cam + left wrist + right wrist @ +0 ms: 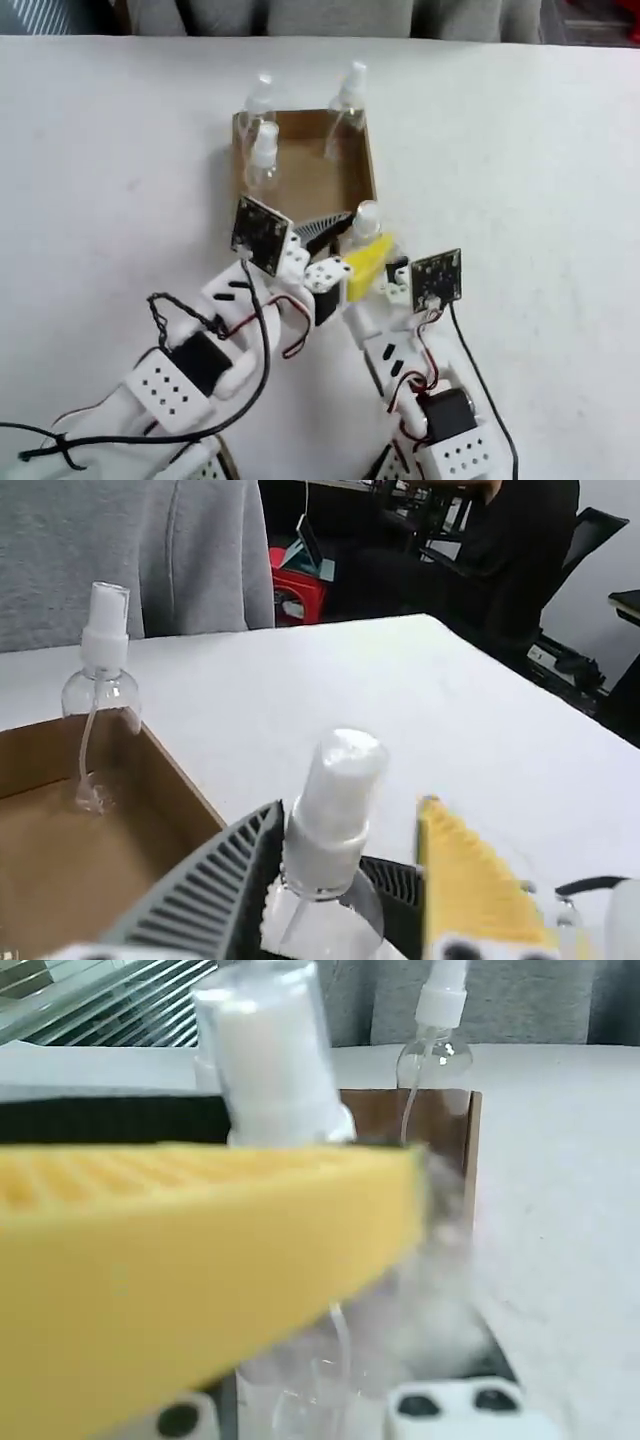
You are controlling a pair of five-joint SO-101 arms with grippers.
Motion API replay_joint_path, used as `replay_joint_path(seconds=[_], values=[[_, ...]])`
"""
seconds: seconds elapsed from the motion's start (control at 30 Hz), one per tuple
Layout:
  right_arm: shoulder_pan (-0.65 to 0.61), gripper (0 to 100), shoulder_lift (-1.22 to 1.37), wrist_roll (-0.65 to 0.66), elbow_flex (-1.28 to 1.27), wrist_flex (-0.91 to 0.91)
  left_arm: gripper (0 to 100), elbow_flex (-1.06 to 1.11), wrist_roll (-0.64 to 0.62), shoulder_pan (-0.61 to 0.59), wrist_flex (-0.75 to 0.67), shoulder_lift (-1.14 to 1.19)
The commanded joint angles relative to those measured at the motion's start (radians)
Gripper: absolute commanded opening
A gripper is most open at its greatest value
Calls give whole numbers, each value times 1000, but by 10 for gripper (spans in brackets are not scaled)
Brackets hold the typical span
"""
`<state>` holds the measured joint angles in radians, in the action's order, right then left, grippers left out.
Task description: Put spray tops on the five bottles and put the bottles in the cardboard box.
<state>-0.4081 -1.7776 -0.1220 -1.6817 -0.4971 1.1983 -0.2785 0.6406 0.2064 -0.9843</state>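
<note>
Left jaws open and right jaws tight around one capped bottle (335, 810), lower body hidden.

No legible text, label, brand, number or sign found on the cardboard box (305, 180) or the bottle (366, 222). Fine markings on the left arm's circuit board (262, 235) and the right arm's circuit board (437, 277) too small to read. Pale patch on the red object (293, 592) in the room behind likewise unreadable.
</note>
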Motion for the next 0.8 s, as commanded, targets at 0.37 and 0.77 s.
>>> replay_joint_path(seconds=[0.37, 0.77], values=[[10, 16, -7, 2, -9, 1, 208, -3, 37, 4, -17, 7], [10, 16, -7, 32, -9, 1, 204, 25, 138, 64, 43, 1]])
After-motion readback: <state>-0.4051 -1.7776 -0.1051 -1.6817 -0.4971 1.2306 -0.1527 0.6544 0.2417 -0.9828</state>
